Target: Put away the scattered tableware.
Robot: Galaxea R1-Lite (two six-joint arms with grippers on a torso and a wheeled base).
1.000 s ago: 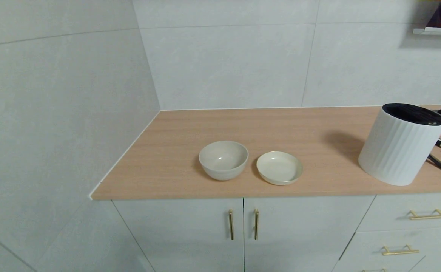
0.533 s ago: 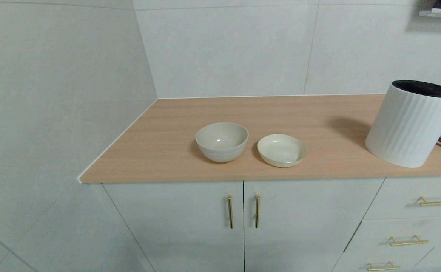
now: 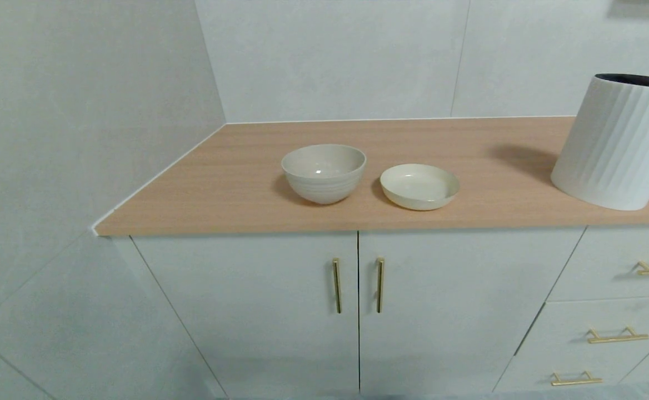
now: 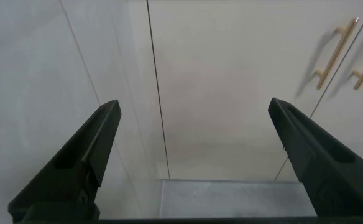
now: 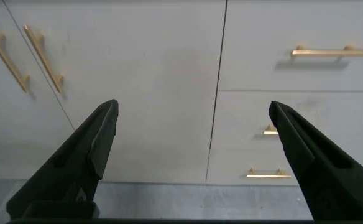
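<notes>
Left jaws: wide open, holding nothing, facing the cupboard door (image 4: 231,93).
Right jaws: wide open, holding nothing, facing the drawers (image 5: 293,124).
Bowl (image 3: 323,172): up on the bench (image 3: 219,189), well apart from both jaws.
Dish (image 3: 419,186): just beside the bowl, on the right jaws' side.
White tub (image 3: 619,144): farther along that side.

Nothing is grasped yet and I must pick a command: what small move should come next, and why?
Probably bring the left gripper to the left door handle and open the cabinet. The bowl and dish sit on the counter, both doors are shut, and the left gripper and right gripper are open, low, facing the cabinet fronts.
</notes>
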